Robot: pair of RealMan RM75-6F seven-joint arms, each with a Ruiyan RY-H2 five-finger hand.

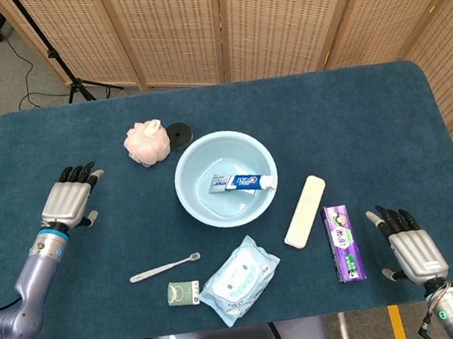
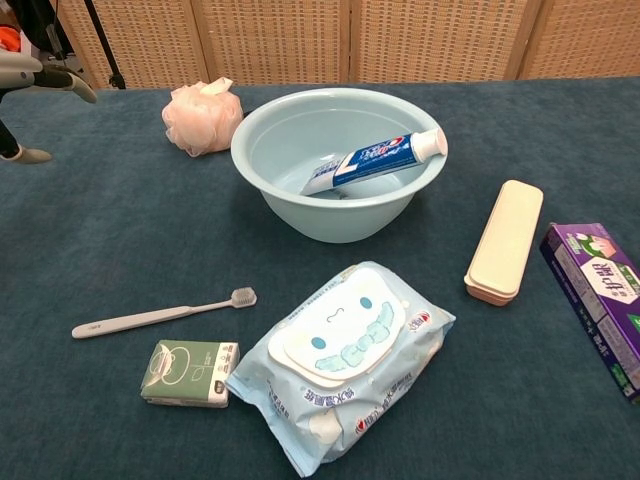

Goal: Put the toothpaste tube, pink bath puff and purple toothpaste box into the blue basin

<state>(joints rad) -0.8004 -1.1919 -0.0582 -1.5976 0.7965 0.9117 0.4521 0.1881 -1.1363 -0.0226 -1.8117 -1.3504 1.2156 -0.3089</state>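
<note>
tube: toothpaste tube [image 1: 242, 183] lay inside blue basin [image 1: 190, 167], propped aslant w/ cap end up on the right wall. 1 of 3 done by my read.
puff: pink bath puff [image 1: 147, 143] sat on the table just beside basin's far-left rim, near a black disc [image 1: 178, 131]. Not in yet.
box: purple toothpaste box [image 1: 344, 242] lay flat toward table's near-right corner, right of a cream case [image 1: 305, 211]. Not in yet.
L hand: left hand [image 1: 69, 199] hovered near the left edge, fingers spread, holding nothing; well apart from puff.
R hand: right hand [image 1: 410, 247] at near-right edge, fingers apart, empty, just right of box, so prob. parked there for that pick.
clutter: wipes pack [image 1: 238, 279], toothbrush [image 1: 164, 267], small green box [image 1: 183, 293] along near edge, not task items.
next (guess): L takes puff, R takes box, each being nearest.
</note>
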